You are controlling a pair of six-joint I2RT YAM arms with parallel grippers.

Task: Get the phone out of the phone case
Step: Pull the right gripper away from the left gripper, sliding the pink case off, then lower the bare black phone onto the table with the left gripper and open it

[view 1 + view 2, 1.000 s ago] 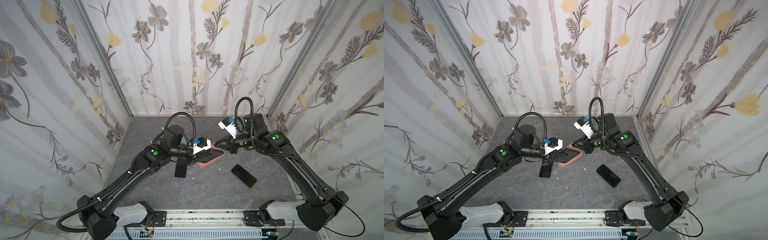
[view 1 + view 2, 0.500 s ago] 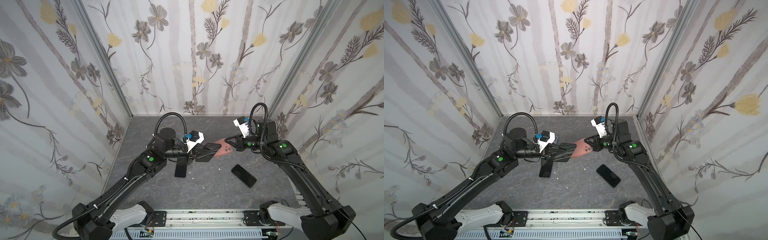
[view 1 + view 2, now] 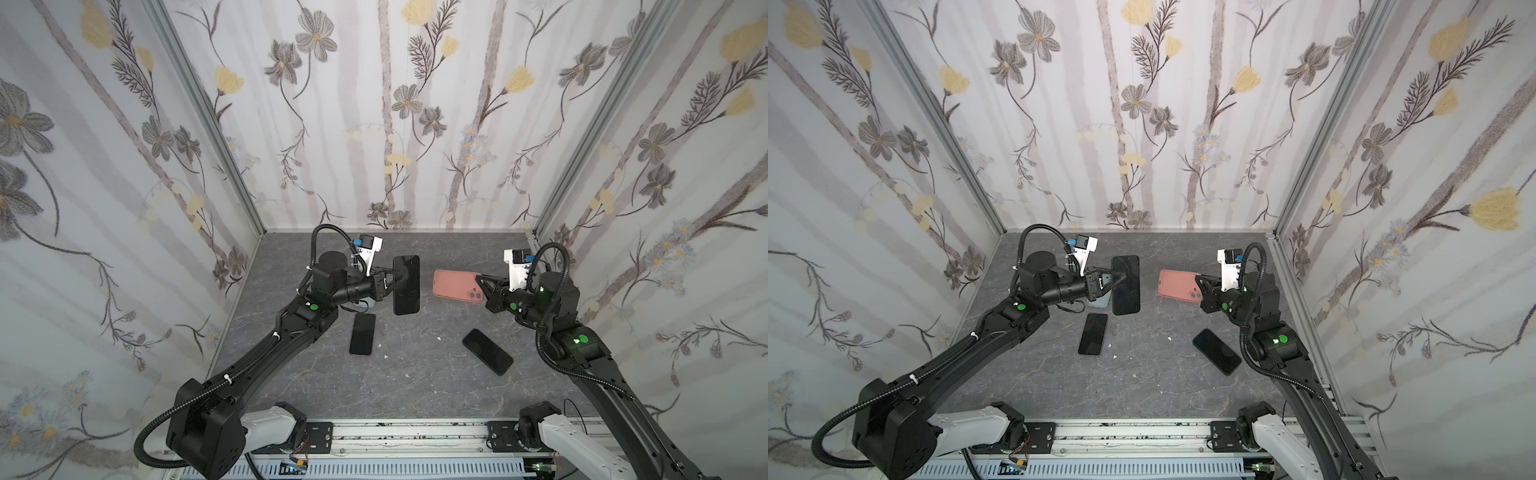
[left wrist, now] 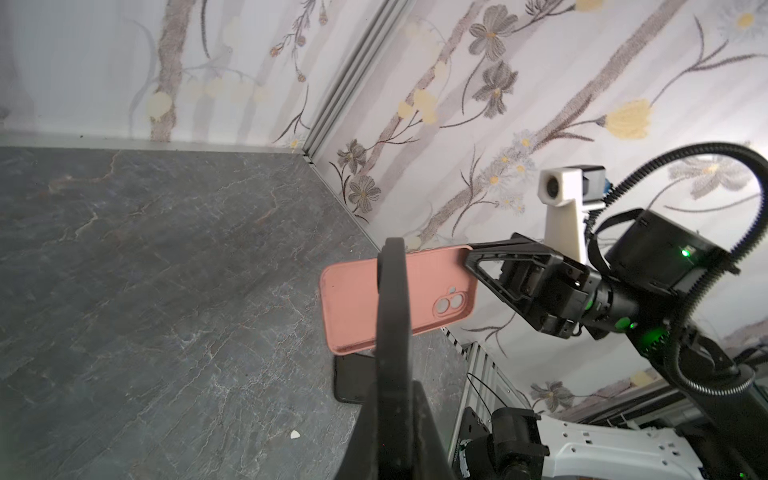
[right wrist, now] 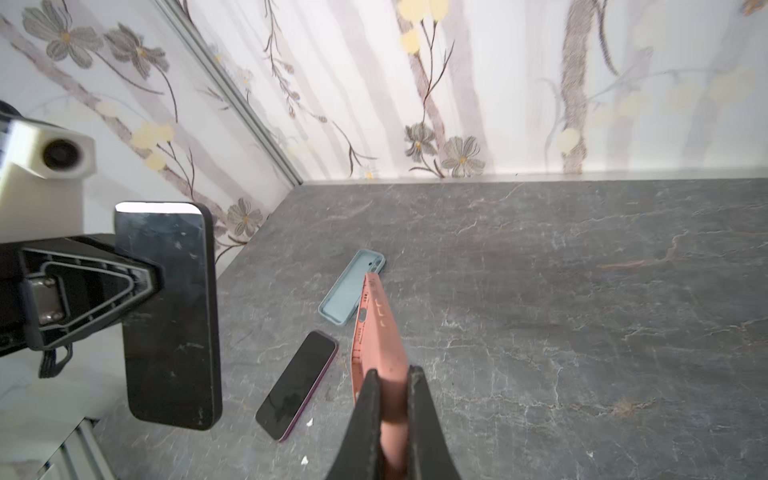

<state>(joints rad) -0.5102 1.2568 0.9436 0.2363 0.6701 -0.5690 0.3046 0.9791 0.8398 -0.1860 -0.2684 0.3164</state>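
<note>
Phone (image 3: pixel 409 295) and pink case (image 3: pixel 453 284) hang well apart above the grey table (image 3: pixel 415 386), so the extraction looks done. The left gripper (image 3: pixel 395 276) is clamped on the phone's long edge, keeping it upright. The right gripper (image 3: pixel 479 277) pinches the empty case at its camera end, probably to peel it away. Below lie a spare phone (image 3: pixel 362 340), a 2nd spare phone (image 3: pixel 487 351) and a blue case (image 5: pixel 353 291).

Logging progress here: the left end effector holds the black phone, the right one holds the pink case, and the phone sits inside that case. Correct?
No. The black phone is out of the pink case; both top views show a gap between them. The left end effector does hold the phone, the right end effector the case.
</note>
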